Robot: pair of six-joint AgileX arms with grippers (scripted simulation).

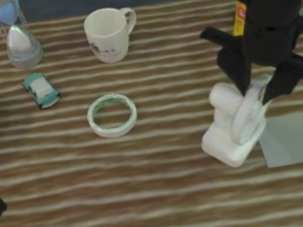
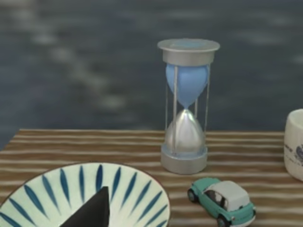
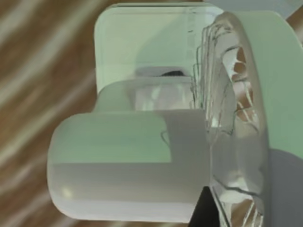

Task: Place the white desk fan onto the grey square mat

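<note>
Striped desk (image 1: 154, 204): right claw (image 1: 256, 93) pinches white desk fan (image 1: 236, 126) grille; slip risk before grey square mat (image 1: 292, 141) just beside.

No legible text found. The white mug (image 1: 108, 34) carries a small dark blue printed emblem with a line of marks beneath it, too small for me to read. A yellow-and-red label (image 1: 239, 18) behind my right arm is likewise unreadable.

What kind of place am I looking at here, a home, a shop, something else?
Probably a rendered tabletop test scene, not a real room: a striped wooden table with unrelated odds and ends, an hourglass, a toy car, a white desk fan, against a blank dark backdrop.
</note>
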